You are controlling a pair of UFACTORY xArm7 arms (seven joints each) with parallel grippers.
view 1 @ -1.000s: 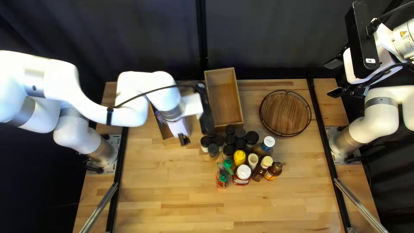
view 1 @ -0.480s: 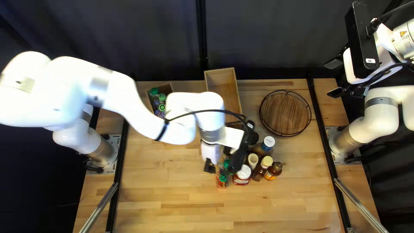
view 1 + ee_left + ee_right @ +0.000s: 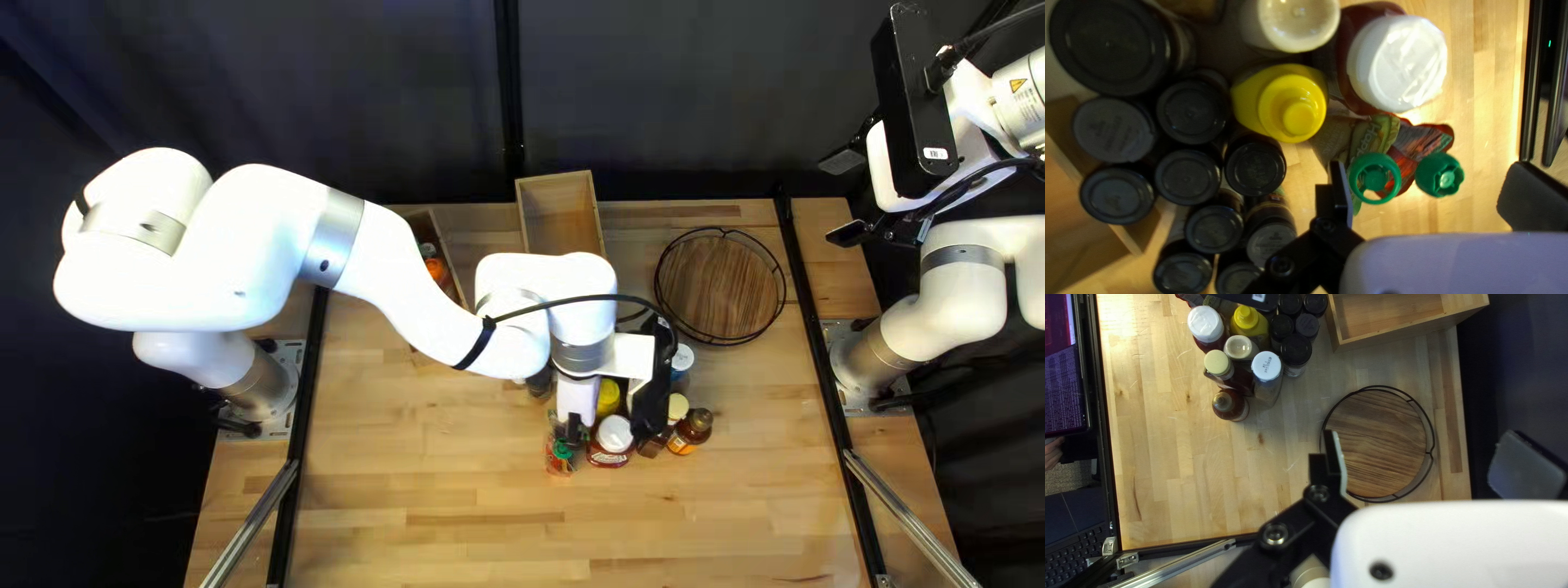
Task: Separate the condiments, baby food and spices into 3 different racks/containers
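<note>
My left gripper (image 3: 604, 430) hangs over the front of the bottle group in the top left view. In the left wrist view my left gripper (image 3: 1426, 190) is open, with two green-capped food pouches (image 3: 1393, 144) between and ahead of its fingers. Beside them stand a yellow squeeze bottle (image 3: 1293, 109), a white-capped red bottle (image 3: 1396, 65) and several black-lidded spice jars (image 3: 1188, 177). My right gripper (image 3: 844, 196) is raised at the right; in the right wrist view my right gripper (image 3: 1421, 457) is open and empty, above a round wooden tray (image 3: 1380, 438).
An empty-looking wooden box (image 3: 561, 218) stands behind the jars. Another wooden box (image 3: 449, 272) holding an orange item is partly under my left arm. In the right wrist view a person's hand (image 3: 1051, 453) and a screen (image 3: 1061, 375) are past the table edge.
My left arm has swung from over the left box rightward and toward the near edge, to the pouches, uncovering part of that box. The right arm has stayed still.
</note>
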